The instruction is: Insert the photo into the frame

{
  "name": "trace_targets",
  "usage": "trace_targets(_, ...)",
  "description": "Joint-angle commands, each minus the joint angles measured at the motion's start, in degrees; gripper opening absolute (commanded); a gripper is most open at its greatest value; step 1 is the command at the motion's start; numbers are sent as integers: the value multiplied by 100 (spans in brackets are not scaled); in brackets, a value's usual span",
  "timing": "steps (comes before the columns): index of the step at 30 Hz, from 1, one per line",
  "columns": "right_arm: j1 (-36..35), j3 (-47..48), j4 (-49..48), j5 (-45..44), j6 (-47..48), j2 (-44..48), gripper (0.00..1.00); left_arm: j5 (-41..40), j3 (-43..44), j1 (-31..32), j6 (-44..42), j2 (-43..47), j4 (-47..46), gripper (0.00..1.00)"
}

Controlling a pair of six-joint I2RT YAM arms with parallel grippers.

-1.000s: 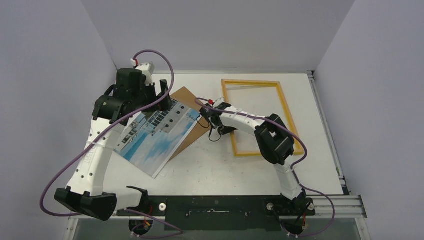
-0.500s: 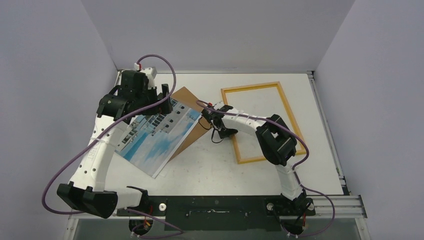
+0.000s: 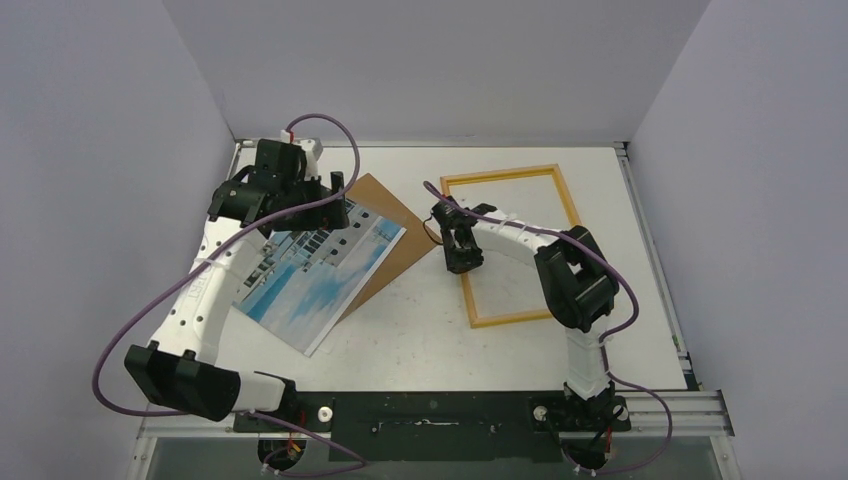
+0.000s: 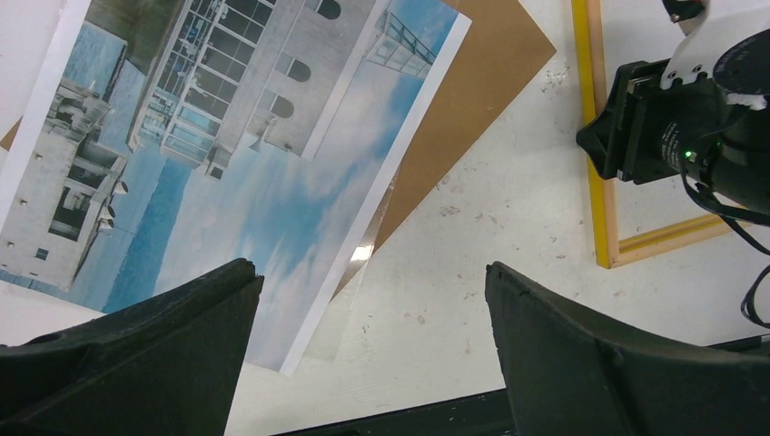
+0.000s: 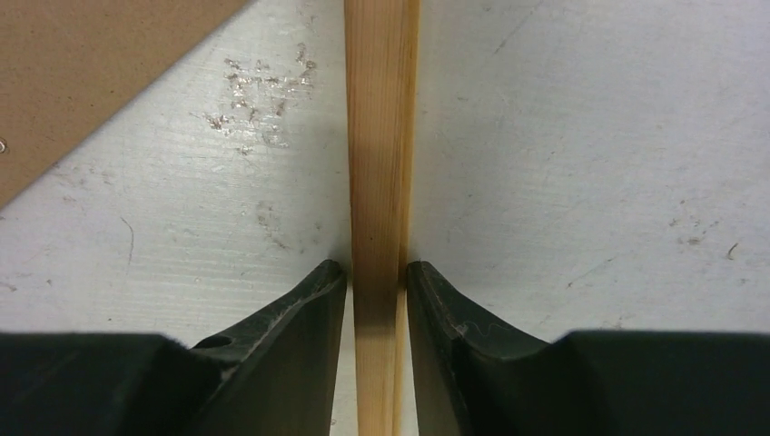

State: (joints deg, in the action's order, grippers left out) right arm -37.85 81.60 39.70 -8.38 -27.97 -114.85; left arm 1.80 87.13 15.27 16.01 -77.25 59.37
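Grips the frame (image 3: 505,320) with the right claw (image 3: 463,262), on the left long rail, a little right of centre in the top view. Seen from the right wrist: one dark finger (image 5: 300,318) against each side of the pale wooden rail, no gap on either side, so clamped on the rail. Under the rail, white scratched counter (image 3: 420,340); not possible to tell whether lifted a little or lying flat there. Frame as a whole in the right half of the top view, long sides running up and down, slightly turned against the counter's edges, wood-coloured on top with yellow at the edge.

Holds the left claw (image 4: 372,271) wide apart with nothing between the fingers (image 4: 590,363), in the air over the upper left part of the counter. Touches neither the photo nor anything else.

Photo (image 3: 318,268) left of centre in the top view, flat, printed side up, set diagonally: pale building toward the upper end, blue sky toward the lower right, water toward the lower left. Not in the frame; to the left of it, apart. Below the photo a brown board (image 3: 385,205), sticking out at the upper right, its corner pointing at the frame, near the right claw but apart from the rail. Along the photo's lower right edge, a thin shiny strip (image 4: 350,291) like a clear sheet; cannot say more about it.
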Motion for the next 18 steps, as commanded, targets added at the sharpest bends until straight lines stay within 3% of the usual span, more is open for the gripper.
trace_targets(1, 67, -157, -375, 679, -165, 271, 29, 146, 137, -33, -83, -122, -121, 94)
trace_targets(7, 62, -190, -509, 1084, -336, 162, 20, 389, -447, -33, 57, -403, -684, 93)
trace_targets(18, -320, 141, -681, 1519, -515, -218, 21, 364, -653, -63, 309, -1373, -1262, 89)
